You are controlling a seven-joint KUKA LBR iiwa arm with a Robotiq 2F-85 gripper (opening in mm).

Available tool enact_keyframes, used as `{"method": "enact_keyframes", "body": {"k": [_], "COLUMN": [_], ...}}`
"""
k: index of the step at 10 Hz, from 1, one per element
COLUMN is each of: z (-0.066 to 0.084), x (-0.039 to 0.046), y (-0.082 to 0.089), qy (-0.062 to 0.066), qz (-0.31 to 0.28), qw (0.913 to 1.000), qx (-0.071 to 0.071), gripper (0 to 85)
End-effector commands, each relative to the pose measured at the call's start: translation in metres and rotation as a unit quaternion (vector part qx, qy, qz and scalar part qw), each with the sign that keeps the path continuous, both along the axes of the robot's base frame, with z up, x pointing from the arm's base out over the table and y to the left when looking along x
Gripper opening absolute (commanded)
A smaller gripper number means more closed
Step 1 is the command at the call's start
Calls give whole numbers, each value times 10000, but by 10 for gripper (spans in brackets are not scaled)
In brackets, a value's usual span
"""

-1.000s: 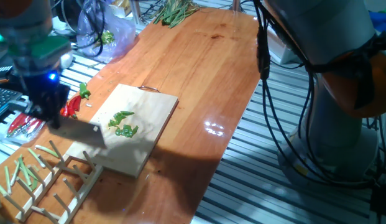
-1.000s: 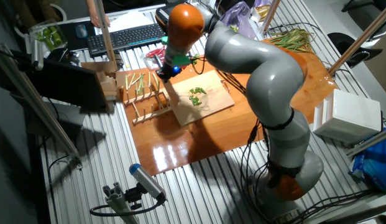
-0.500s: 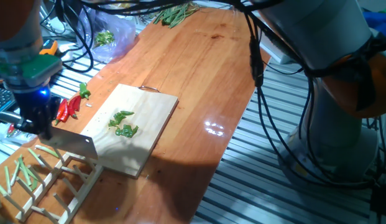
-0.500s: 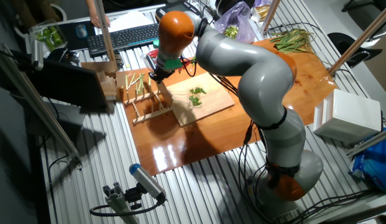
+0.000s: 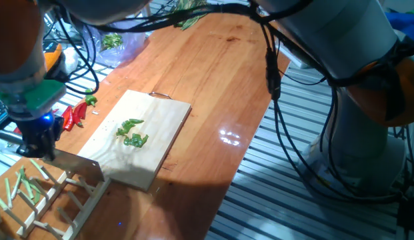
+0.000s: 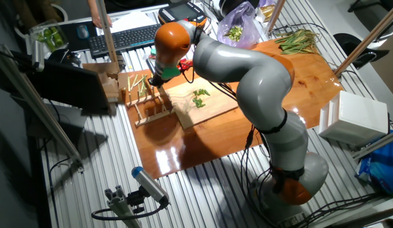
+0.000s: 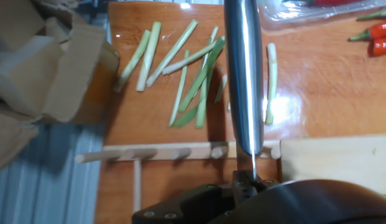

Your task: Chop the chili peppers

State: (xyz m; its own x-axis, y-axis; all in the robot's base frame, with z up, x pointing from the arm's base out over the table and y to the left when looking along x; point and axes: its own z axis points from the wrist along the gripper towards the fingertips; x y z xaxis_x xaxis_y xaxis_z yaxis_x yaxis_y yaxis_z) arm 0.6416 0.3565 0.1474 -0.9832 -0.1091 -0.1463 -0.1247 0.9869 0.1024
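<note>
The chili peppers [image 5: 132, 133] lie as several small glossy green pieces in the middle of the pale wooden cutting board [image 5: 160, 113]; they also show in the other fixed view [image 6: 199, 97]. My gripper [image 5: 37, 139] is shut on a knife [image 5: 77, 163] and holds it left of the board, over the wooden dowel rack [image 5: 60, 197]. In the hand view the knife handle [image 7: 242, 81] points away over the rack rail [image 7: 174, 152], with the board's corner [image 7: 332, 155] at the lower right. The chili pieces are out of the hand view.
Slender red chilies [image 5: 73, 115] lie left of the board. Pale green stalks [image 7: 193, 74] lie by the rack. A cardboard box [image 7: 50, 68] stands beside them. A bunch of green stalks [image 5: 187, 12] and a plastic bag [image 5: 117, 40] lie at the far end. Cables hang on the right.
My gripper has carried the knife to the left, off the cutting board's edge and over the dowel rack. The chili pieces have not moved.
</note>
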Motion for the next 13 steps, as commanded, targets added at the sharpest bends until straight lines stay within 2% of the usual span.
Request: {"method": "enact_keyframes", "body": {"k": [1, 3, 4, 5, 6, 8, 10, 13], "z": [-36, -249, -365, -428, -459, -496, -495, -596], "x": [21, 53, 35, 5, -46, -133, -167, -121], "y": [-6, -43, -61, -77, -91, -49, -36, -35], "qy": [-17, -152, -149, -60, 48, 127, 267, 225], "qz": [15, 114, 93, 65, -17, -157, -185, -249], "qw": [10000, 9998, 9997, 9997, 9997, 9990, 9985, 9985], "qx": [-4, -43, -163, -249, -244, -411, -440, -432], "gripper": [0, 0, 0, 0, 0, 0, 0, 0]}}
